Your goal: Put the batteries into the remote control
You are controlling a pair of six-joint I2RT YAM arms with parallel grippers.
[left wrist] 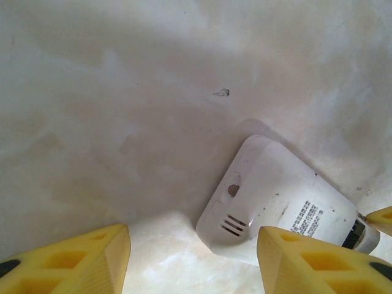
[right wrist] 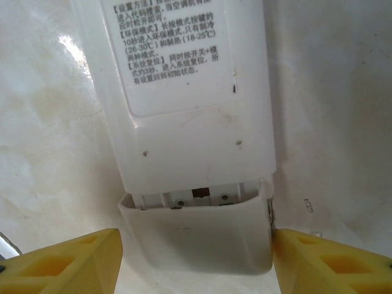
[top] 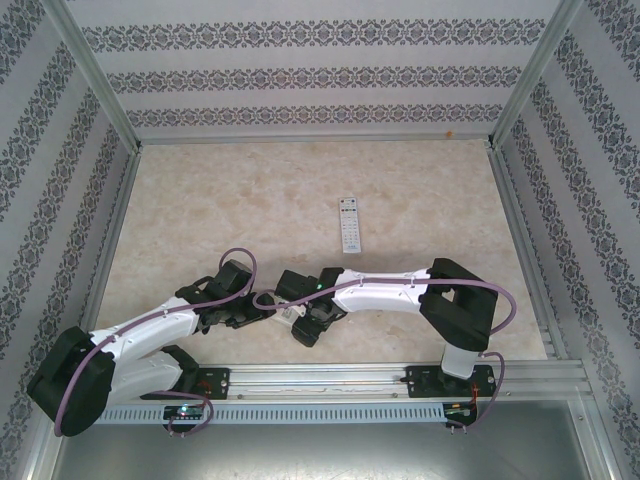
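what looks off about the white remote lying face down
The battery cover sits partway off the white remote, leaving a gap that shows the compartment's inside. It also looks slightly skewed, riding higher on one side.

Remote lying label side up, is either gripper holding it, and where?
Left gripper: open, nothing held; one finger stands clear of the remote. Right gripper: its fingers flank the battery cover end, but whether they grip it cannot be told.
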